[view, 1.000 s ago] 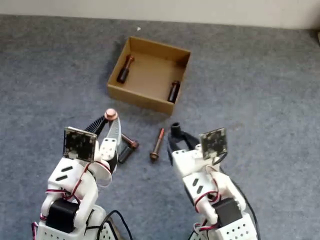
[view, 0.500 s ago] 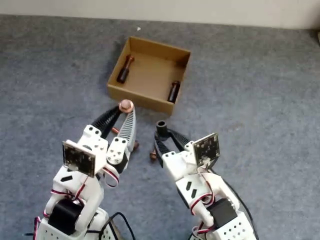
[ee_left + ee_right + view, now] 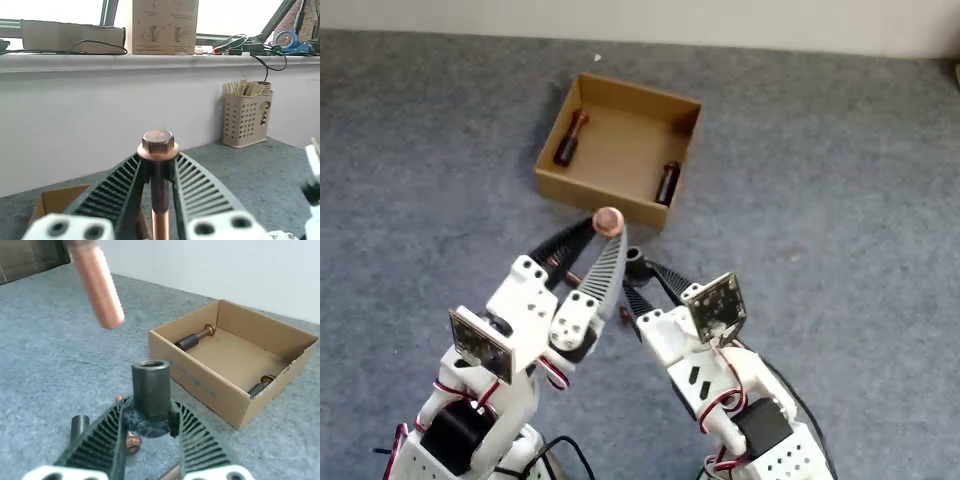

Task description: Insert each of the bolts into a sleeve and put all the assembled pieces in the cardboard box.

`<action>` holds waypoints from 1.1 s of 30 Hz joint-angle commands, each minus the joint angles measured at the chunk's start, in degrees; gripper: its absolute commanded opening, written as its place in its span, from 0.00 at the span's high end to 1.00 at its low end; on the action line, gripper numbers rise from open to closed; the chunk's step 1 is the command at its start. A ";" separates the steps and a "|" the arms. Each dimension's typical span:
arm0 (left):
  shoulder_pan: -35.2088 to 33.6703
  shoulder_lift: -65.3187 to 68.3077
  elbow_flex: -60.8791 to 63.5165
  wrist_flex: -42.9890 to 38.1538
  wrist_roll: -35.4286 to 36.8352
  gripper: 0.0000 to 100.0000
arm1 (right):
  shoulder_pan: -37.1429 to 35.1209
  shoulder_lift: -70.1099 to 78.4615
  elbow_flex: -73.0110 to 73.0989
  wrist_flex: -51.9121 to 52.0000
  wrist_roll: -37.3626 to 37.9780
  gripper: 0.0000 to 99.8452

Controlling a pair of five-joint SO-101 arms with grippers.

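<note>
Two pairs already in the brown cardboard box [image 3: 595,197]. Left gripper [image 3: 159,167] pinches a copper hex bolt [image 3: 158,144], right gripper [image 3: 150,421] pinches a black tube sleeve [image 3: 151,387], not joined yet.

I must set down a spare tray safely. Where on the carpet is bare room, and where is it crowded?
Bare carpet flanks the cardboard box, wider on the right arm's side. Crowded: between box and arms, where the left gripper holds a bolt, the right gripper a sleeve, near a loose sleeve.
</note>
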 commanded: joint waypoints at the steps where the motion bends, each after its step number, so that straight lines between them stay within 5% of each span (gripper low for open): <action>1: 2.68 0.48 -1.45 -1.85 0.44 0.99 | -0.92 -1.01 8.13 -2.51 0.97 1.00; 33: -2.42 0.40 1.01 -5.19 0.53 0.99 | -1.19 -1.01 8.13 -11.12 1.05 1.00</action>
